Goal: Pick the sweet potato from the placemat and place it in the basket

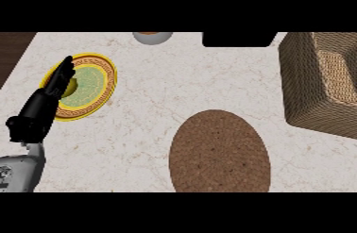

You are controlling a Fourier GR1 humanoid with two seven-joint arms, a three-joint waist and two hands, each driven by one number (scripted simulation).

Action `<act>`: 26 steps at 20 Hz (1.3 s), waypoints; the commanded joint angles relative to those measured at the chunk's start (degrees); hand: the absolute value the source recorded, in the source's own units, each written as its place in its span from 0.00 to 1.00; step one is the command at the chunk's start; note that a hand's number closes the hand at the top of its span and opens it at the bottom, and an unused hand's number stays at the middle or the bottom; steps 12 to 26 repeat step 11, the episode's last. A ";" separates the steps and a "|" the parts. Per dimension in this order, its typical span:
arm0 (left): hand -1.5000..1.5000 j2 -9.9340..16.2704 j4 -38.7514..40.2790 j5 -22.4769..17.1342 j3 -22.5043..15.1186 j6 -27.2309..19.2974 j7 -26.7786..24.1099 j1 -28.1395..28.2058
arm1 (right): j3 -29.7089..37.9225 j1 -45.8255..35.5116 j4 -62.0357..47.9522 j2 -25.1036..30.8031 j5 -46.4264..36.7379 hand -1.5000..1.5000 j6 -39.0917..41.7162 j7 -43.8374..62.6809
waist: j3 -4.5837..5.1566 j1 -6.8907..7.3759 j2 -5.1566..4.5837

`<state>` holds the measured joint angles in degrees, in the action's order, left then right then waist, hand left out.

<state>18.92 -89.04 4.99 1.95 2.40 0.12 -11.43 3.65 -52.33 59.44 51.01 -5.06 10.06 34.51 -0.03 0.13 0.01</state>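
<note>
A brown oval woven placemat (pixel 219 152) lies on the marble counter at lower centre, with nothing on it. A woven wicker basket (pixel 307 86) stands at the right edge, its opening partly cut off by the view. The sweet potato shows partly behind my left hand, on the yellow-rimmed plate. My left hand (pixel 43 104) rests at the left with its fingers straight and pointing up, over the edge of a plate. My right hand is out of sight.
A yellow-rimmed round plate (pixel 94 86) with a green centre lies at the left, partly behind my left hand. At the top edge sit a grey bowl-like object (pixel 152 37) and a black block (pixel 239 39). Dark wood (pixel 14 50) borders the counter at upper left.
</note>
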 commanded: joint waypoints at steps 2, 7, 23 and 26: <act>0.50 0.82 1.74 -1.32 1.70 1.10 0.84 -2.22 | 7.51 1.45 -0.33 -1.98 -0.03 0.00 -13.46 0.02 | -0.01 -0.65 -0.01; 0.50 0.04 0.79 0.22 1.00 0.36 -2.05 1.44 | 17.26 6.58 -5.61 4.76 2.60 0.00 -15.26 -5.46 | -0.04 -0.81 0.03; 0.50 -1.37 -1.03 1.20 0.33 -0.95 -1.32 2.73 | 23.39 10.60 -5.92 8.96 5.12 0.00 -15.10 -6.93 | -0.02 -0.91 0.31; 0.50 -1.37 -1.03 1.20 0.33 -0.95 -1.32 2.73 | 23.39 10.60 -5.92 8.96 5.12 0.00 -15.10 -6.93 | -0.02 -0.91 0.31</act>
